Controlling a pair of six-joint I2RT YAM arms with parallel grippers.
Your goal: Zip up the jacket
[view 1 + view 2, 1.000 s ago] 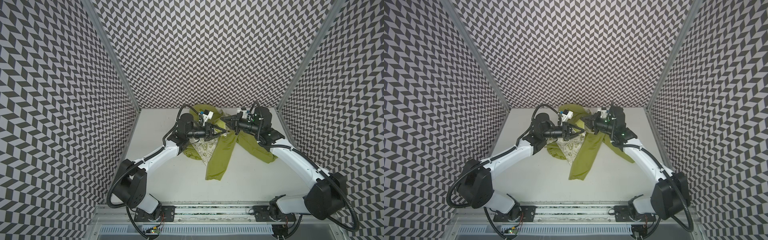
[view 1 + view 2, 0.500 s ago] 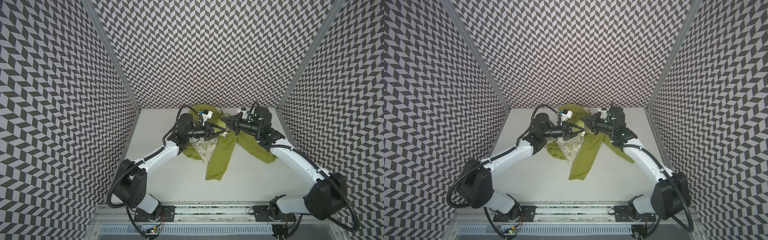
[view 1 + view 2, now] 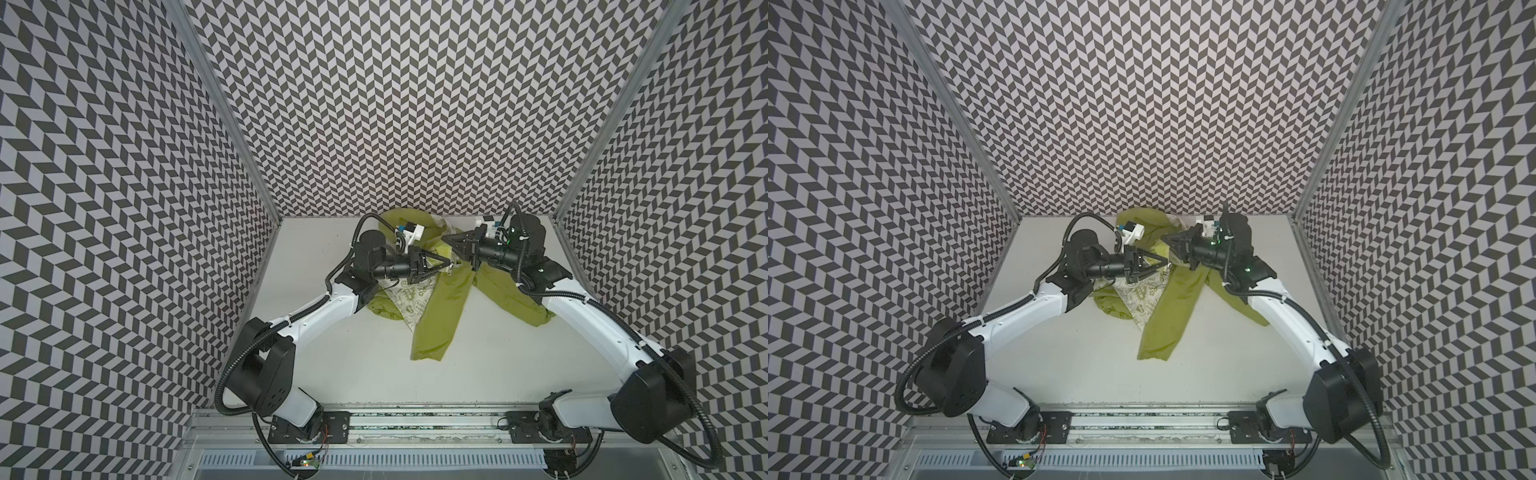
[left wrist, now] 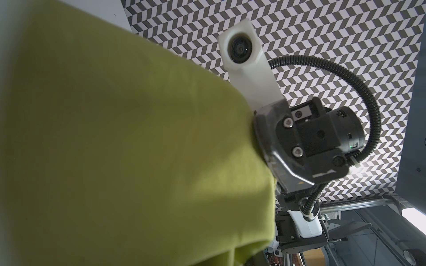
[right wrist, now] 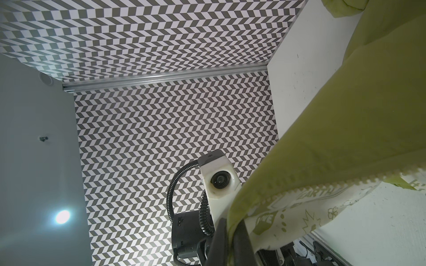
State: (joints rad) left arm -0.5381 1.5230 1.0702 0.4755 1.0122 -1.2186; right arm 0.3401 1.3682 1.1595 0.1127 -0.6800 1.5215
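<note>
three chevron walls [image 3: 395,104], pale table [image 3: 332,365], seemingly unzipped jacket [image 3: 440,316]

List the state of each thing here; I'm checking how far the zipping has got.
jacket: unzipped, crumpled on the table, front edge held up by the right gripper.
zipper: open, its teeth bare along one edge, not joined.
lining: exposed, facing up.
left gripper: part open at the jacket's edge.
right gripper: shut on the jacket.
</note>
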